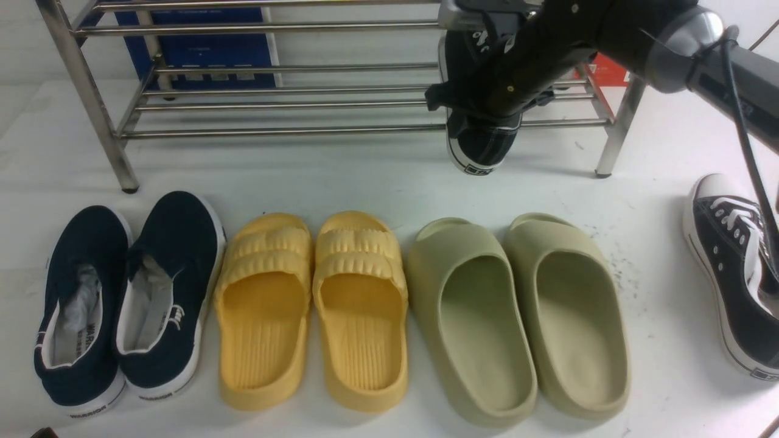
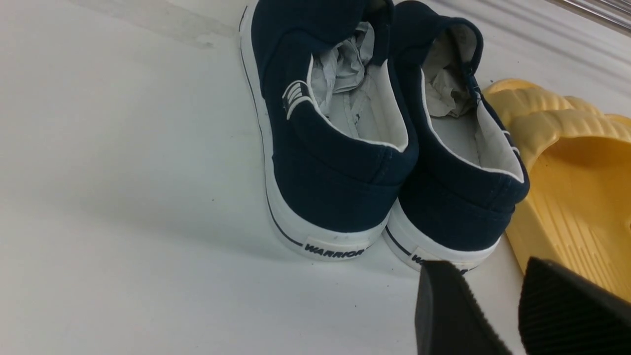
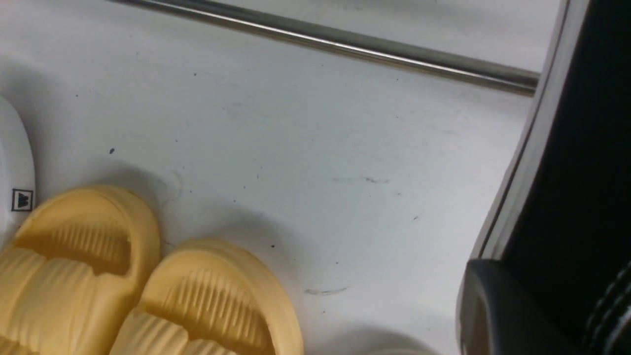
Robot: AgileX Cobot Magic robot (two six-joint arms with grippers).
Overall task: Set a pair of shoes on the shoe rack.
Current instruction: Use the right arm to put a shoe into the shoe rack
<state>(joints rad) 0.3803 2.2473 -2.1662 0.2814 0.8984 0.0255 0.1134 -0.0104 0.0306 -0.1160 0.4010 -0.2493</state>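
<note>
**Right gripper (image 1: 487, 103) at the rack (image 1: 274, 129) with one sneaker, one to go**

It looks clamped on the first sneaker (image 1: 481, 149), toe in over the lower bars near the far right corner of the bench (image 1: 365, 182), heel hanging past the front bar. I judge the task under half done: this sneaker is not yet released, and the second sneaker (image 1: 733, 274) lies at the right edge. Left gripper (image 2: 485, 268) is spread and holds nothing, by the navy slip-ons (image 2: 345, 162) near the left corner.

Shoe rack (image 1: 274, 130) at back; before it, left to right, slip-ons (image 1: 164, 286), ribbed slides (image 1: 359, 316), smooth slides (image 1: 475, 322), lone sneaker (image 1: 730, 274).
</note>
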